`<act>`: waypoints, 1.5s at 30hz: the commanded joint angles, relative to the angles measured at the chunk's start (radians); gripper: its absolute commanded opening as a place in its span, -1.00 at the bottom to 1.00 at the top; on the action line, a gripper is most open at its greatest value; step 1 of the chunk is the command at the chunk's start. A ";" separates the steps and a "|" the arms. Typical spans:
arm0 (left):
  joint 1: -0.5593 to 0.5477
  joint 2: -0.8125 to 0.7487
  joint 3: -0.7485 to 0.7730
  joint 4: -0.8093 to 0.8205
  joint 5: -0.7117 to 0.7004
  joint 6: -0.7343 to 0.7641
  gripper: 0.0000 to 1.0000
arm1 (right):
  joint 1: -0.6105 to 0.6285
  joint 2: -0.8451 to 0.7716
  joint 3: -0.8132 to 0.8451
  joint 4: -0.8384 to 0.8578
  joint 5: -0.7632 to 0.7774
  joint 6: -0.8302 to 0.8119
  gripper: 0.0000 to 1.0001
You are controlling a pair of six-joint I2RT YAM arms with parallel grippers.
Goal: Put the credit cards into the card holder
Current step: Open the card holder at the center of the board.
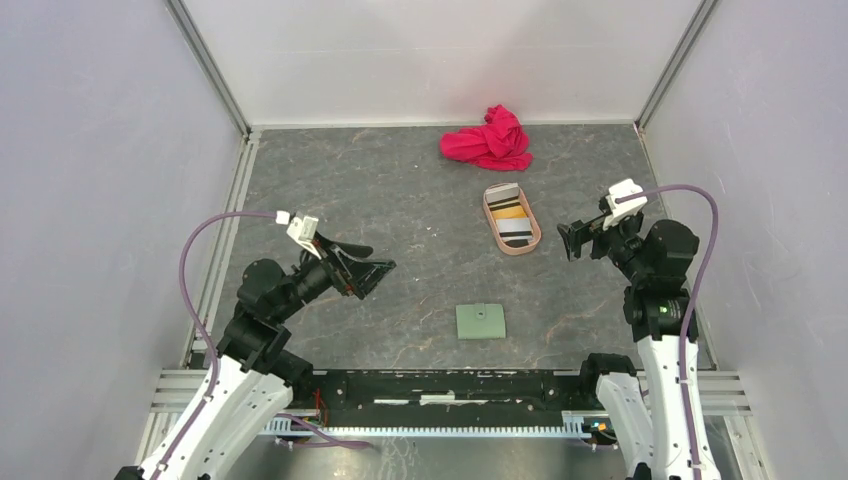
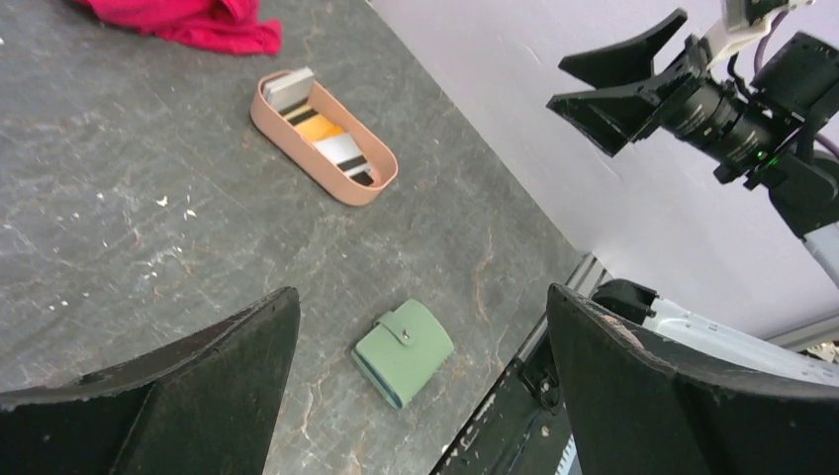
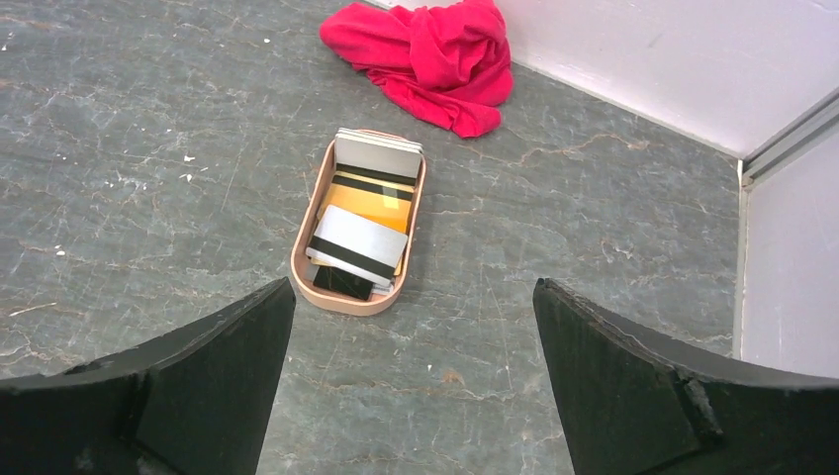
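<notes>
Left end effector (image 1: 381,259) wide — card holder (image 1: 480,321) near | right end effector (image 1: 571,240) wide — credit cards (image 3: 354,245) ahead

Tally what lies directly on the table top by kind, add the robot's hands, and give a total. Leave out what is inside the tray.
crumpled red cloth: 1
pinkish-tan oval tray: 1
sage-green fold-over wallet: 1
black two-finger hands, both open: 2 (left hand, right hand)
Total: 5

A laboratory robot cell is indicated: plain white wall panels (image 1: 440,50), aluminium frame rails (image 1: 208,62), grey stone-patterned tabletop (image 1: 400,200).
</notes>
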 commanded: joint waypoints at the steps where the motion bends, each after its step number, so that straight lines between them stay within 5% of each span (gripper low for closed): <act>1: -0.039 -0.007 -0.034 0.037 0.006 -0.028 1.00 | -0.004 0.013 0.025 0.030 -0.020 -0.005 0.96; 5: -0.149 0.028 -0.052 0.054 -0.058 0.001 1.00 | -0.003 0.045 -0.003 0.051 -0.095 -0.047 0.96; 11: -0.545 0.248 0.032 0.028 -0.397 0.145 1.00 | -0.003 0.123 -0.070 -0.024 -0.541 -0.408 0.96; 16: -0.858 0.544 0.188 -0.053 -0.693 0.327 1.00 | -0.003 0.195 -0.098 -0.061 -0.542 -0.538 0.96; 24: -0.867 0.771 0.207 0.119 -0.669 0.398 1.00 | -0.003 0.308 -0.141 -0.091 -0.592 -0.644 0.96; 30: -0.730 0.873 0.260 0.124 -0.525 0.300 1.00 | -0.003 0.354 -0.134 -0.106 -0.560 -0.650 0.96; 38: -0.666 1.099 0.451 -0.077 -0.414 0.266 0.99 | -0.003 0.375 -0.118 -0.149 -0.544 -0.633 0.96; 45: -0.666 1.192 0.586 -0.247 -0.406 0.413 0.95 | -0.003 0.411 -0.107 -0.167 -0.538 -0.616 0.96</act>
